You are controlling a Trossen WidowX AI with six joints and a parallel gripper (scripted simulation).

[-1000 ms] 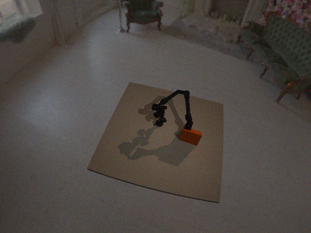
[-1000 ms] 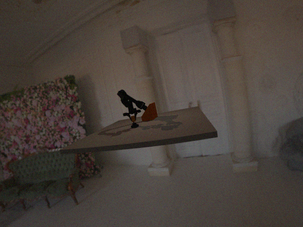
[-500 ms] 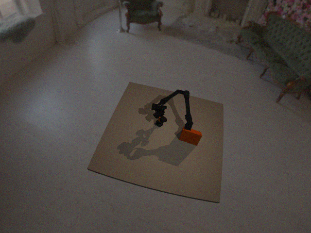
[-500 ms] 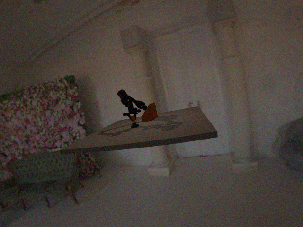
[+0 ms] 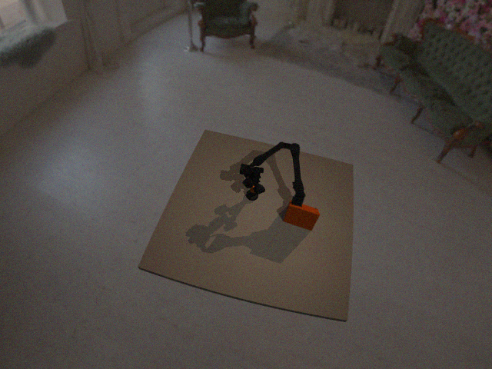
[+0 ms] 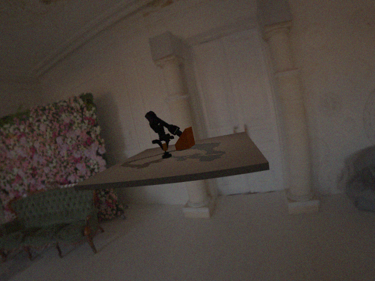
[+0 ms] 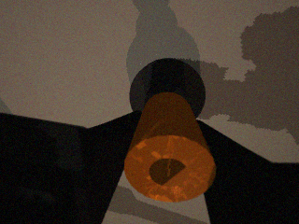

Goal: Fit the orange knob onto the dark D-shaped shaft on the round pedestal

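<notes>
My gripper (image 5: pixel 253 189) (image 6: pixel 164 148) (image 7: pixel 166 120) is shut on the orange knob (image 6: pixel 164 146) (image 7: pixel 174 191), one dark finger on each side. The knob's D-shaped hole faces the wrist camera, its flat side towards the lower right. The dark round pedestal (image 5: pixel 251 196) (image 6: pixel 166 156) (image 7: pixel 168 72) stands below the knob, which covers its middle in the wrist view. In the exterior view the knob is above the pedestal, with a narrow dark part between them. The shaft cannot be made out, and whether the knob touches it cannot be told.
The arm's orange base block (image 5: pixel 300 217) (image 6: pixel 186 139) stands on the brown table top (image 5: pixel 310 274) (image 6: pixel 236 154), to the right of the pedestal in the top and exterior views. Dark shadows of the arm fall across the top around the pedestal.
</notes>
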